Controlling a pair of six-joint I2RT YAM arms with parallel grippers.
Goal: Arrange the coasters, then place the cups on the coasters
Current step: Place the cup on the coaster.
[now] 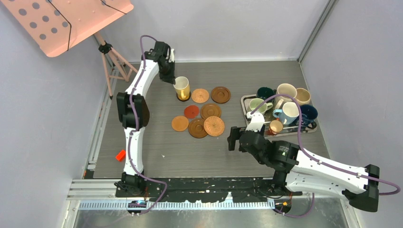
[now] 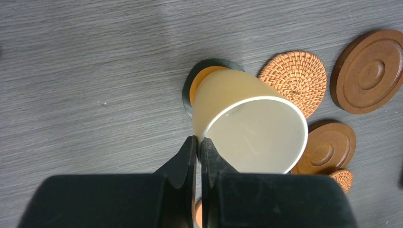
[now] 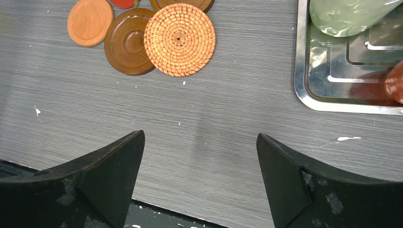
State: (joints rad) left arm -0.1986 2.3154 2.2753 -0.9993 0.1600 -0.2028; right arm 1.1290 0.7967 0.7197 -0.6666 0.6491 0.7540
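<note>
My left gripper (image 2: 198,140) is shut on the rim of the yellow cup (image 2: 247,118), one finger inside and one outside. The cup (image 1: 182,88) stands over the black-and-orange coaster (image 2: 199,76); I cannot tell whether they touch. More coasters lie to its right: wicker (image 1: 200,95), dark brown (image 1: 220,94), red (image 1: 191,111), orange-tan (image 1: 180,123) and a second wicker one (image 3: 179,39). My right gripper (image 1: 232,137) (image 3: 199,137) hangs open over bare table. Several cups stand on the metal tray (image 1: 244,102), among them pale green (image 1: 258,105), white-blue (image 1: 287,113) and navy (image 1: 308,114).
A small red block (image 1: 120,155) lies near the table's left edge. A pink perforated board (image 1: 71,19) on a tripod (image 1: 111,61) stands at the back left. Walls close in the table at the back and right.
</note>
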